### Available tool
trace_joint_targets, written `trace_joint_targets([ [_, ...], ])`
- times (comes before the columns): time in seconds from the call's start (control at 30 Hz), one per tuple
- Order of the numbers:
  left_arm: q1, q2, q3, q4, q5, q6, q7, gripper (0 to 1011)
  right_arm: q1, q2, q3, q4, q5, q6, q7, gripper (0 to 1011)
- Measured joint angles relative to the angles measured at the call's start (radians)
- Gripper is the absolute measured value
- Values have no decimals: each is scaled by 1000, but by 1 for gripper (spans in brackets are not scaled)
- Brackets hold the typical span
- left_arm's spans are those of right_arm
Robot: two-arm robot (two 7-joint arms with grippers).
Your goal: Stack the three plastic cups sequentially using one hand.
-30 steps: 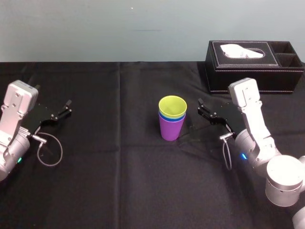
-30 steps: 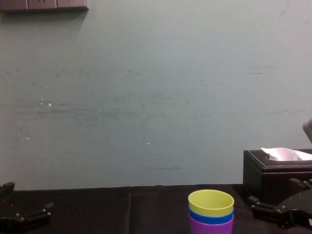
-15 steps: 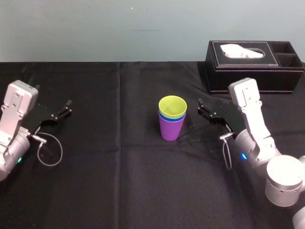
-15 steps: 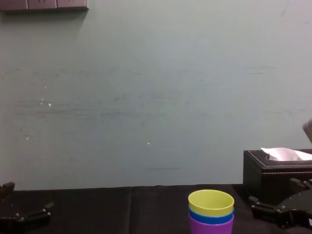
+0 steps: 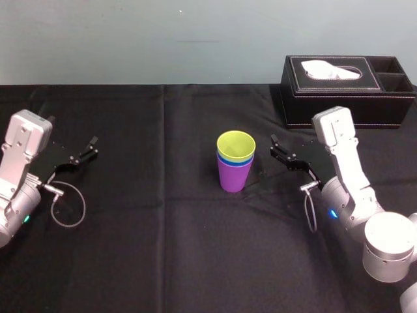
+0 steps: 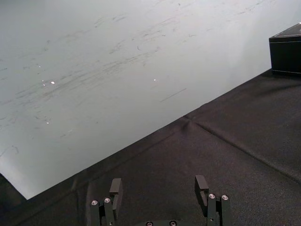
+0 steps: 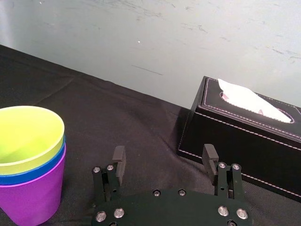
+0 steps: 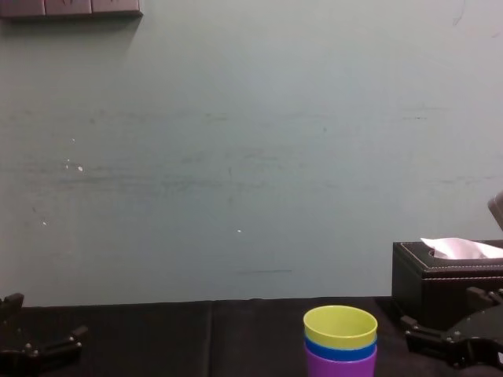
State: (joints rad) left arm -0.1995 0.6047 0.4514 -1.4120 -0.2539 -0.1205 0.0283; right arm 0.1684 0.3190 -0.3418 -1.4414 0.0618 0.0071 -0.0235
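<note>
Found purple cup [image 5: 233,177] at centre of the table [image 5: 163,248], blue cup [image 5: 227,160] nested inside it, hidden but for a rim band, and yellow-green cup [image 5: 236,145] topmost. Spotted right gripper [image 5: 273,147] at the cups' 3 o'clock, just beside, spread wide and empty. Left gripper [image 5: 93,147] sat well apart at 9 o'clock, likewise spread.

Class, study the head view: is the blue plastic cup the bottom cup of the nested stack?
No: the purple plastic cup is at the bottom, holding the blue plastic cup, with the yellow-green plastic cup innermost.
</note>
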Motion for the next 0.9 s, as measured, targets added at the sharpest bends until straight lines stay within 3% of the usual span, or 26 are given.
trace_joint_targets([
  [0.9, 0, 0, 0, 0, 0, 0, 0, 1011, 0, 0, 0, 0, 0, 0, 0, 1003],
])
